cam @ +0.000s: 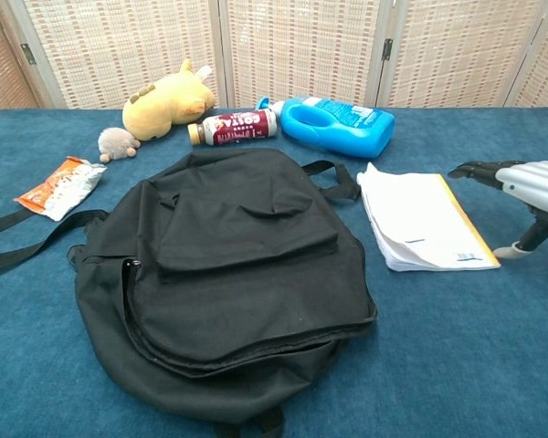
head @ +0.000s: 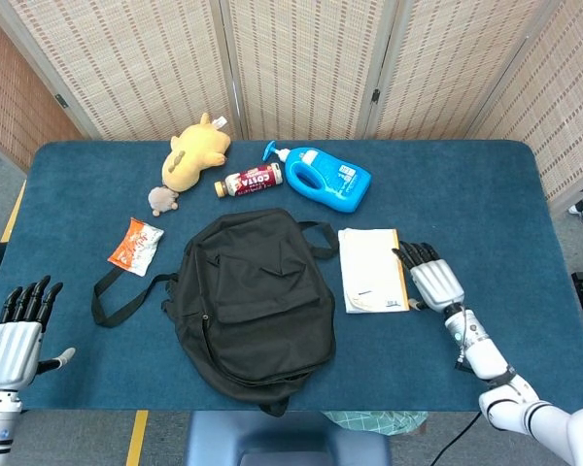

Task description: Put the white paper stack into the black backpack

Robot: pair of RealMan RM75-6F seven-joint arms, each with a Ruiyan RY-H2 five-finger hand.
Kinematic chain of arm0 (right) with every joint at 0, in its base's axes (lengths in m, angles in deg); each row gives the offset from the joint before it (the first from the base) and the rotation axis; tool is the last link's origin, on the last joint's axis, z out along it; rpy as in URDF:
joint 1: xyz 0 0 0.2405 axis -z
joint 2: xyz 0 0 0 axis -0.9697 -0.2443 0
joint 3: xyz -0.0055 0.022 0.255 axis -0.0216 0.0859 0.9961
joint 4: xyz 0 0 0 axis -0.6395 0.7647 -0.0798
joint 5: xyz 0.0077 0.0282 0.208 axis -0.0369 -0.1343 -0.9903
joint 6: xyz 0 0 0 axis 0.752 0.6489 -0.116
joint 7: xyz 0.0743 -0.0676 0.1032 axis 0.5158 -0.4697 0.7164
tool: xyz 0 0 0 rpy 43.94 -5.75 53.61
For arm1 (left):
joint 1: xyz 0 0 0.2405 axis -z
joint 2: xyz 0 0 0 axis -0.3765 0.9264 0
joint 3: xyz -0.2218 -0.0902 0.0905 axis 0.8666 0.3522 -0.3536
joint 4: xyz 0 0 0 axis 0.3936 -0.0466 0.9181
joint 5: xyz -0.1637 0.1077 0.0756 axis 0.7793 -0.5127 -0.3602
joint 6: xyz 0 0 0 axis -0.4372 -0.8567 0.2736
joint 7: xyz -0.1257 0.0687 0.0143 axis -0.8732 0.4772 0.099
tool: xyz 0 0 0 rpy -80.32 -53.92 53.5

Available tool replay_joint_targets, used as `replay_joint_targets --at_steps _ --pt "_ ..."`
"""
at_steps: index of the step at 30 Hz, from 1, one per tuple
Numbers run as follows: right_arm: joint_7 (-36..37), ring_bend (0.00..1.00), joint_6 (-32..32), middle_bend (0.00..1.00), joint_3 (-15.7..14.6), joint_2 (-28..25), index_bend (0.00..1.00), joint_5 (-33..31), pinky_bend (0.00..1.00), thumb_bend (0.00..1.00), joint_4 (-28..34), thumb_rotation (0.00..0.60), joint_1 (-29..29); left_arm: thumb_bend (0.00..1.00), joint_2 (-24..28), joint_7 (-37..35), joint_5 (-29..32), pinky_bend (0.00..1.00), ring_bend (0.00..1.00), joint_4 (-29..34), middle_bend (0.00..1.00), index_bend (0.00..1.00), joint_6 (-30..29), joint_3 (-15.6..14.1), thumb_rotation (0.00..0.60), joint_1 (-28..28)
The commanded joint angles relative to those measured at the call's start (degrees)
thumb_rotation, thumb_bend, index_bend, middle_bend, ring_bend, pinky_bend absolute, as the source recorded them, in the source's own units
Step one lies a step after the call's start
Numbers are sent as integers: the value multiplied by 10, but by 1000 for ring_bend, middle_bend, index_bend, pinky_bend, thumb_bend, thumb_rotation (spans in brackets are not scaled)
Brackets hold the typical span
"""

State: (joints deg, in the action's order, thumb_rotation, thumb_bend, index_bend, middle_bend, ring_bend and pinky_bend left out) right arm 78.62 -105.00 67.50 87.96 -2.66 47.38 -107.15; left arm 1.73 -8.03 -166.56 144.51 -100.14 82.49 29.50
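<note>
The black backpack [head: 253, 301] [cam: 237, 274] lies flat in the middle of the blue table, and its main zip looks open. Just to its right lies the white paper stack [head: 369, 270] [cam: 420, 219], with a yellow strip along its right edge. My right hand [head: 432, 280] [cam: 521, 182] hovers palm-down at that edge. Its fingers are stretched out and spread, with the tips at the stack's right side, and it holds nothing. My left hand [head: 15, 325] stays open off the table's front left corner, seen only in the head view.
Along the back stand a yellow plush toy [head: 196, 153], a small grey plush ball [head: 162, 199], a red drink bottle [head: 251, 181] and a blue detergent bottle [head: 328, 179]. An orange snack packet [head: 135, 243] lies left of the backpack, near its strap [head: 117, 296].
</note>
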Motion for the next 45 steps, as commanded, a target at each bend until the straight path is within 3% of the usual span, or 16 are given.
replay_joint_targets --at_steps 1,8,11,18,23,29,37,45 --pt "0 71 -34 46 -24 -15 51 35 65 204 44 600 5 135 -1 -1 0 0 33 -1 15 0 1 0 600 0" --pt "-19 87 -77 67 -49 -55 51 75 68 205 120 600 14 135 -2 -7 -4 0 32 -3 15 0 -4 -2 600 -2" --pt "-37 111 -92 93 -49 -70 62 79 93 205 122 600 19 135 -2 -8 -4 0 32 -4 15 0 -4 -2 600 -3" --pt "-48 164 -99 152 -48 -62 166 82 149 206 82 600 18 135 -4 -9 -8 0 32 -3 15 0 -5 -3 600 -3" --pt "-52 205 -114 211 -53 -29 265 97 187 275 26 600 16 135 -3 -9 -8 0 31 -1 15 0 -8 -4 600 -5" --pt "-29 221 -129 230 -63 4 293 110 197 349 -20 600 18 135 -1 -6 -6 0 24 2 15 0 -4 -6 600 -6" --pt "-9 226 -134 233 -86 37 297 122 201 372 -73 600 31 135 -1 -5 -3 0 16 4 13 0 0 -7 600 -5" --pt "13 227 -143 233 -89 62 297 125 201 380 -115 600 33 135 -2 -2 -4 0 13 5 10 0 1 -7 600 -4"
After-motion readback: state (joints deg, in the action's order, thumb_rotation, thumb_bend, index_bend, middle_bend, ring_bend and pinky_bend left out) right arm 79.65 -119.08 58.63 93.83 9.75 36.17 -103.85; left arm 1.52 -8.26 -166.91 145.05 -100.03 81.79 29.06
